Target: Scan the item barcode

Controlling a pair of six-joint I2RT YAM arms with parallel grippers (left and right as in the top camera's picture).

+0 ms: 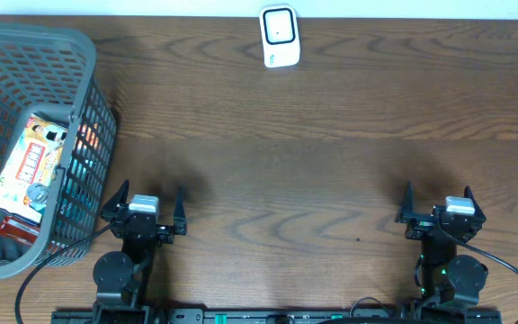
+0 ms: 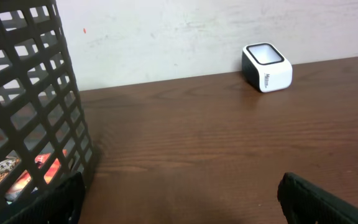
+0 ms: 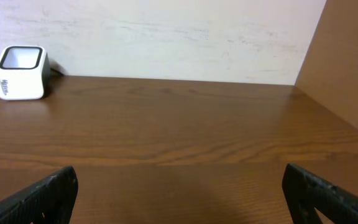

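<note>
You have both grippers empty and spread fully wide, parked well above the near edge of the table [image 1: 313,180]. The left gripper [image 1: 149,196] stands just beside the grey mesh basket [image 1: 97,135]; the right gripper [image 1: 439,196] stands well apart from it, on the opposite side. The likeliest item to scan, a colourful printed packet [image 1: 27,164], lies inside the basket on top of other goods, to the left of your left gripper and a little ahead of it, with the basket wall between the two. Its long axis runs roughly near-to-far, tilted toward that wall. No barcode can be made out on the face that shows. The white scanner [image 1: 279,36] sits at the far edge, near the middle. In my judgement the pick falls to your left arm, reaching up and over the rim.
</note>
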